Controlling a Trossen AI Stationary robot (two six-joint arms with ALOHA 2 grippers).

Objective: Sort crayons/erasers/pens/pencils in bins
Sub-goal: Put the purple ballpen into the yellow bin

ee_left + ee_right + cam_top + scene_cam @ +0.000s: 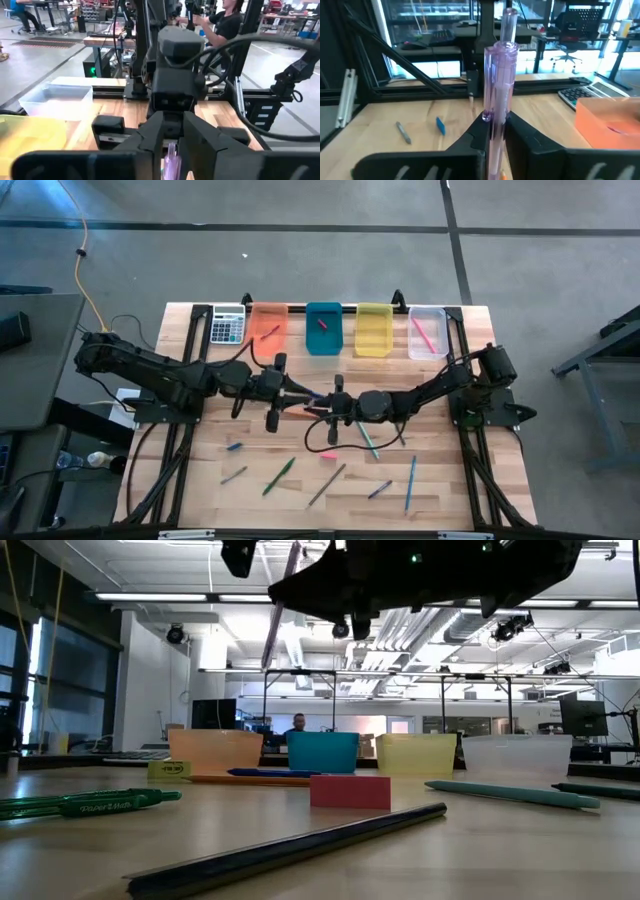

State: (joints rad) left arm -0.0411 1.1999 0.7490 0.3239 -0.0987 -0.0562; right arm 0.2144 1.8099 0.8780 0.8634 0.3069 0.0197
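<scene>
A translucent purple pen stands nearly upright above the table's middle, also seen in the low view. My right gripper reaches in from the right and is shut on it. My left gripper faces it from the left. Its fingers stand open close on either side of the pen's upper part. The orange, teal, yellow and clear bins line the far edge. My right gripper pinches the pen's barrel between its two fingers, below the thicker upper section. The fingers come in level from the table's right side and lie across the pen. The pen stands nearly upright, clear of the table, its narrow end pointing up.
Loose on the near half lie a pink eraser, a green pen, a teal pen, a blue pen, a dark pencil and small pieces. A grey calculator sits left of the orange bin.
</scene>
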